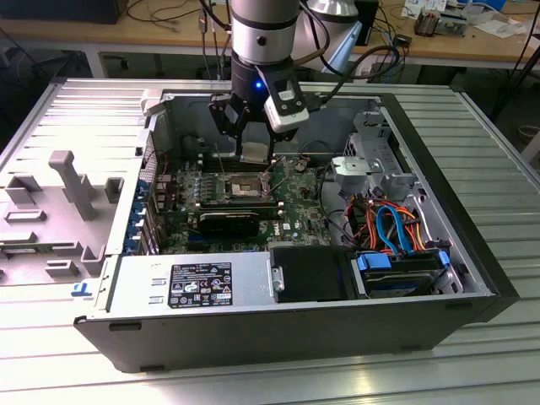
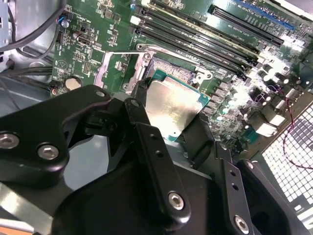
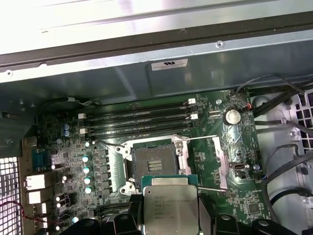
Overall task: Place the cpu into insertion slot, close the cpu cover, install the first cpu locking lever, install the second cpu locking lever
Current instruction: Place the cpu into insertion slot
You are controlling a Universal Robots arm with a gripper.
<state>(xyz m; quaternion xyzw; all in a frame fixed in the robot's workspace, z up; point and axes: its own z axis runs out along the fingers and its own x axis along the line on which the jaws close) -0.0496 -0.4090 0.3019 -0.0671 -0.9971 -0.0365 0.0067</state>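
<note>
One cpu gripped by tool, near one open insertion slot.

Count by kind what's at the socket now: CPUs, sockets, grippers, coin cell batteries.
cpu: 1, held in the gripper, not yet seated
insertion slot: 1, empty
gripper: 1
coin cell battery: 1
Total: 4

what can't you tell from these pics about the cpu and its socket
- cpu: one edge cut off by the picture's edge, first wrist view.
- insertion slot: partly hidden behind the cpu, second wrist view.
- slot's contacts: too small to make out, exterior view.
</note>
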